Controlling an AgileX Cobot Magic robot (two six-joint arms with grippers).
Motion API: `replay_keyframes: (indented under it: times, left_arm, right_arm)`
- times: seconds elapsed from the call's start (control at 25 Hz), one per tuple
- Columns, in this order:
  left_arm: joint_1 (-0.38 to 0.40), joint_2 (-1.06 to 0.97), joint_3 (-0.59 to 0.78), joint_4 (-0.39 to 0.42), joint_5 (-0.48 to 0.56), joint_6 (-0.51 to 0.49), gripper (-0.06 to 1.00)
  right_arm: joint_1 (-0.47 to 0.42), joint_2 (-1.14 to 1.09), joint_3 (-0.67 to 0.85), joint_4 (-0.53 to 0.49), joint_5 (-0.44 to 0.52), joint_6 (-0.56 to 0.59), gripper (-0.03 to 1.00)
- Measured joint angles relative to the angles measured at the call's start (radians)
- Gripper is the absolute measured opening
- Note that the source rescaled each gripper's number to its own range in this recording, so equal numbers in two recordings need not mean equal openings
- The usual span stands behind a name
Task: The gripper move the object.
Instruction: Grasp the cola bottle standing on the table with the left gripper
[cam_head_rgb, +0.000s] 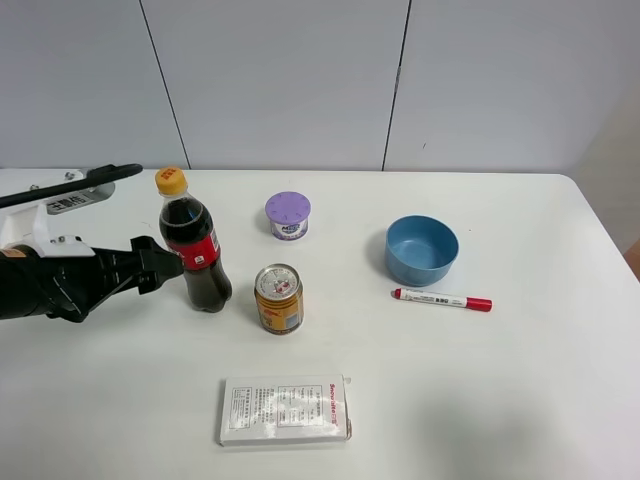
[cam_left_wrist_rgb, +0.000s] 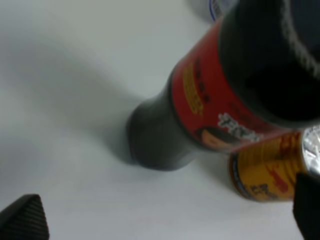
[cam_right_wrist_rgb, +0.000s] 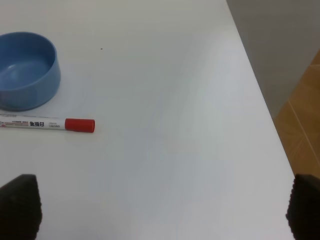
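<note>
- From the high camera, the left pincer (cam_head_rgb: 166, 266) is seen low over the table (cam_head_rgb: 520, 400), pointed at the bottle (cam_head_rgb: 196, 250). The right pincer is not shown in that view.
- From the left wrist camera, two black fingertips (cam_left_wrist_rgb: 22, 220) are seen spread wide and released, with nothing clenched. The bottle (cam_left_wrist_rgb: 200, 105) stands upright just ahead of them.
- From the high camera, the tips are seen at the bottle's red label. Whether it is touched cannot be told.
- The right pincer (cam_right_wrist_rgb: 162, 207) is shown only by its own wrist camera, its fingertips wide apart and released over bare table.
- A table edge is seen close beside the right pincer only in that wrist view, with wooden floor (cam_right_wrist_rgb: 305, 150) past it.
- Broad bare table is seen around and ahead of the right pincer. Around the left pincer, open table is seen on both flanks of the bottle.
- A can (cam_head_rgb: 279, 298) stands just past the bottle from the left pincer, a little to one side. In the left wrist view it (cam_left_wrist_rgb: 265, 175) is half hidden behind the bottle.
- A small purple-lidded tub (cam_head_rgb: 288, 215) stands farther off, on the can's other side.
- A blue bowl (cam_right_wrist_rgb: 27, 70) and a red-capped marker (cam_right_wrist_rgb: 47, 123) are seen ahead of the right pincer, near each other.
- A flat white box (cam_head_rgb: 285, 409) lies well apart from the left pincer and the bottle.
</note>
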Motion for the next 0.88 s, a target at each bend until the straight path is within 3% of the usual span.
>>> replay_keyframes:
  times: [0.28,0.4,0.72,0.88]
  left_arm:
    - [-0.005,0.0,0.0,0.005,-0.041,-0.007,1.0]
    - [-0.031,0.0,0.0,0.052,-0.101,-0.004,1.0]
    - [-0.209,0.058,0.0,0.079,-0.238,0.061,1.0]
    - [-0.284,0.084,0.0,0.08,-0.388,0.062,1.0]
  right_arm:
    - [0.0,0.0,0.0,0.0,0.0,0.0,1.0]
    - [0.0,0.0,0.0,0.0,0.0,0.0,1.0]
    - [0.0,0.0,0.0,0.0,0.0,0.0,1.0]
    - [0.0,0.0,0.0,0.0,0.0,0.0,1.0]
